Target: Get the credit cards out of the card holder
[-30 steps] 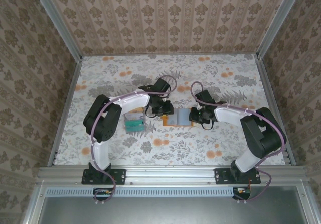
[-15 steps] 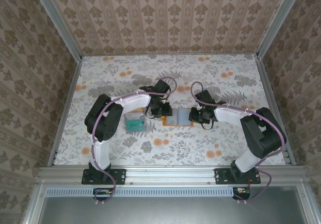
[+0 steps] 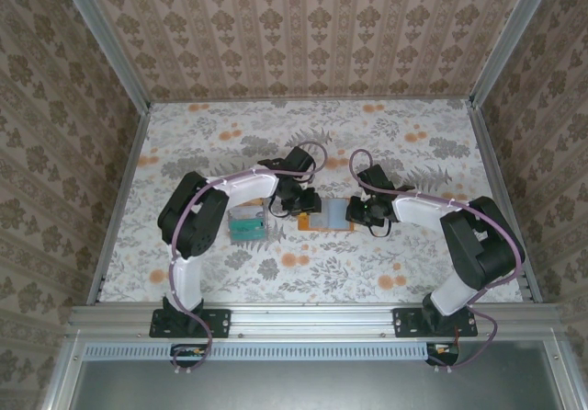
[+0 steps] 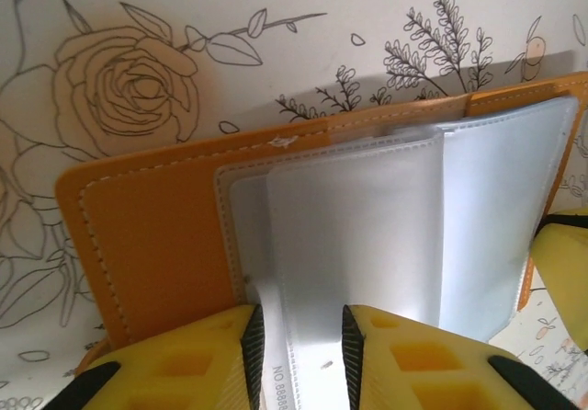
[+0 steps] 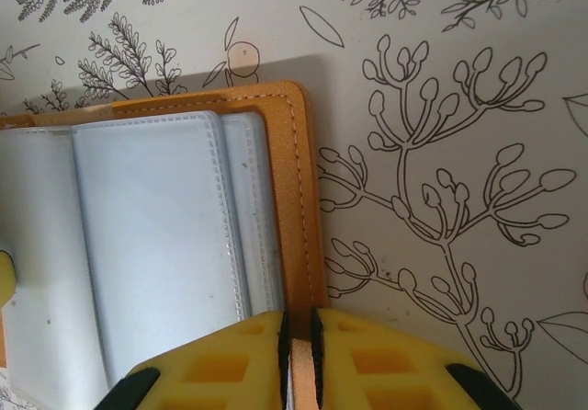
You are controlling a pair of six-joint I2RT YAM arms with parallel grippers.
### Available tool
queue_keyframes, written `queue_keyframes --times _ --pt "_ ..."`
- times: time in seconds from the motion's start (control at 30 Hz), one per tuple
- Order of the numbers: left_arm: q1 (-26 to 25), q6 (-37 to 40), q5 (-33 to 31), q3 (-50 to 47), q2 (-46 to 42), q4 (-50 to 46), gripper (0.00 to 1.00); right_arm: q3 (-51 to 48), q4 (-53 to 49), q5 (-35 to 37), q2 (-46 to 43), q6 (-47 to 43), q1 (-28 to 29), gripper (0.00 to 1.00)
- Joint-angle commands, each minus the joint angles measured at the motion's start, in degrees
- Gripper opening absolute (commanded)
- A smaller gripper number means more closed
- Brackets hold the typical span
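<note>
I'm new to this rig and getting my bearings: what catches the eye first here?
The open orange card holder lies at the centre of the flowered table. The right gripper straddles its orange edge, while the left gripper sits with fingers parted over its pale sleeves. A small stack of credit cards lies just left of it.

The desk (image 3: 404, 153) wears a pale cloth printed with grey leaves and orange flowers; the wrist views show the print close up as line-drawn roses, ferns and berry sprigs. Three walls enclose it: back wall (image 3: 303, 33), left wall (image 3: 46, 134) and right wall (image 3: 551, 107), all papered beige with brown damask stripes. Aluminium posts (image 3: 101, 35) climb the back corners, and a metal rail (image 3: 312, 316) edges the near side. The light is soft and even
</note>
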Motion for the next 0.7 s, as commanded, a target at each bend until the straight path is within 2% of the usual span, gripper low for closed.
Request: queue_keyframes --times 0.0,0.17,0.53,0.6,0.67 --pt "-0.6 0.5 1.5 0.3 1.0 0.7 0.34 -0.3 -0.9 -0.5 0.1 0.6 0.6 0.19" --pt "-0.8 1.1 1.6 1.2 0.2 0.5 0.45 0.0 -1.0 -0.7 0.5 0.5 0.6 0.19" --pt "-2.3 3.2 3.4 4.2 -0.4 0.6 0.5 0.8 -1.4 -0.5 1.0 0.2 0.6 0.2" --pt "-2.7 3.6 3.6 5.2 -0.1 0.2 0.57 0.9 -1.5 -0.4 0.9 0.2 0.6 0.2" --pt "-3.1 4.2 3.8 6.1 0.1 -0.1 0.57 0.9 -1.5 -0.3 0.8 0.2 0.6 0.2"
